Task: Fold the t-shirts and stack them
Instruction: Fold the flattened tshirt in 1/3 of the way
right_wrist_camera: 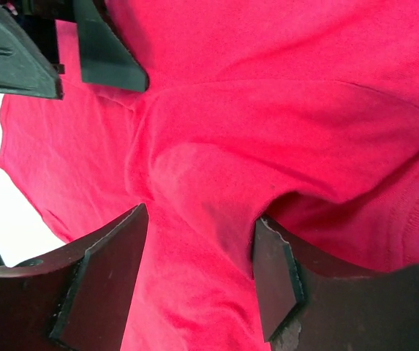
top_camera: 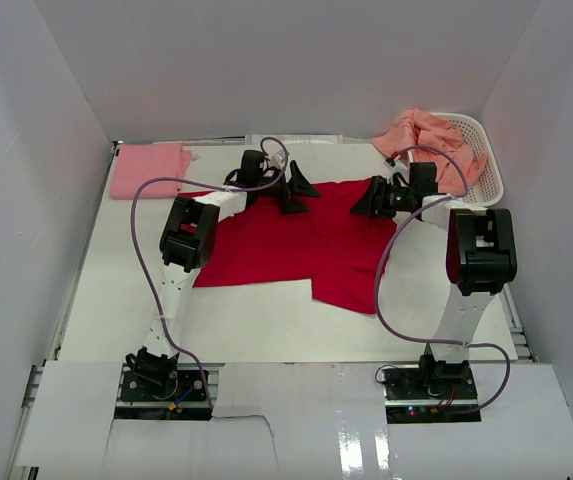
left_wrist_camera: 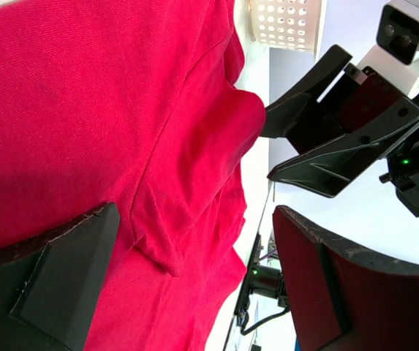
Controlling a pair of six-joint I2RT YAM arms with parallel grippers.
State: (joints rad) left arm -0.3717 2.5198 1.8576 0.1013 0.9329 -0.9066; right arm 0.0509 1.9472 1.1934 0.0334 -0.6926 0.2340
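Overhead view spans the table point(top_camera: 246, 320); both close wrist views apparently share the red t-shirt point(top_camera: 296, 250).

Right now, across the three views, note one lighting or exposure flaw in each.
Top external: glare streaks on the glossy front board. Left wrist: deep shadow over the red t-shirt near the left fingers, background washed out. Right wrist: table blown out to white, right fingers tinted red.

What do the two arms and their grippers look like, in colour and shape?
The left arm and right arm have white links and boxy black joint housings. A lilac cable loops along each. The left gripper and right gripper are black, with broad wedge-shaped fingers, worn at the edges.
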